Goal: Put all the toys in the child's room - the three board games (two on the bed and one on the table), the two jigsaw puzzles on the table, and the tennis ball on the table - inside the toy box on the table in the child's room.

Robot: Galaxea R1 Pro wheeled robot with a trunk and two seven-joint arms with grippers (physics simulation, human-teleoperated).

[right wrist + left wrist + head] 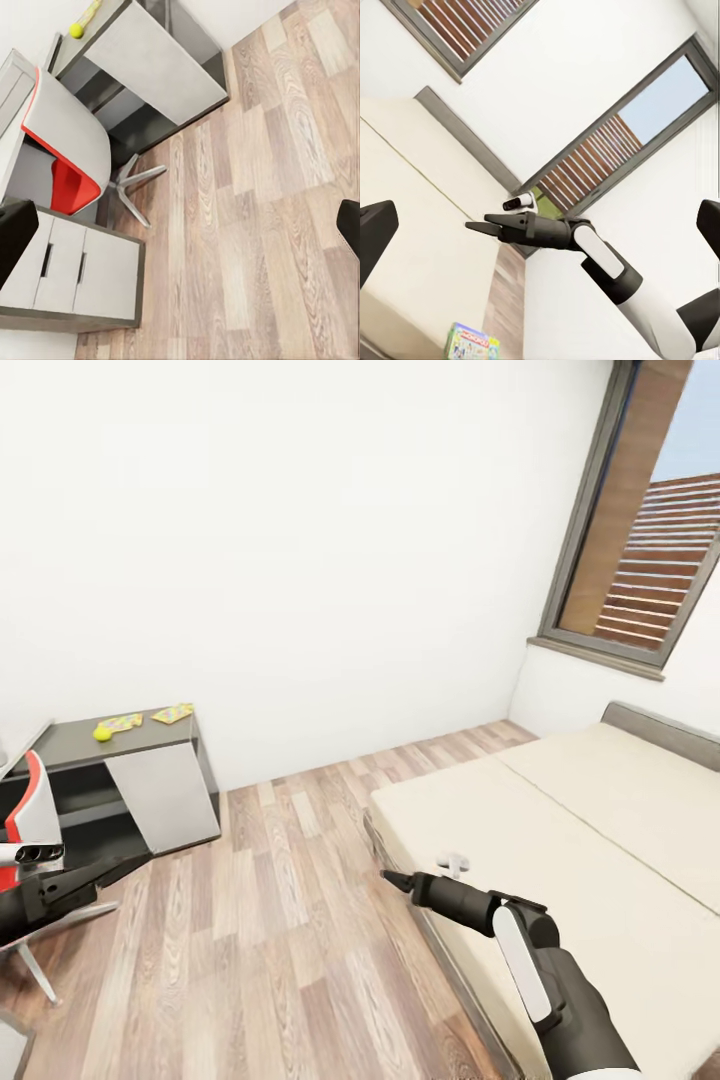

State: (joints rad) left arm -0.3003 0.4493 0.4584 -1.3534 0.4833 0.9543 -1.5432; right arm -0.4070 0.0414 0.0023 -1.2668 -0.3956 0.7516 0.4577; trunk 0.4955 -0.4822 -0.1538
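Monopoly box [472,341] is lying on the bed [600,840], your right gripper [395,879] nearer, fingers looking closed; left fingers, open.

Even, bright, diffuse light was rendered throughout, with daylight seen through the window [640,560] at two o'clock in the head view. No glare or hard shadows were cast; only soft shading was seen under the table [130,780]. Straight lines stayed straight towards the edges. Slight softness was noted on the wood floor [255,225].
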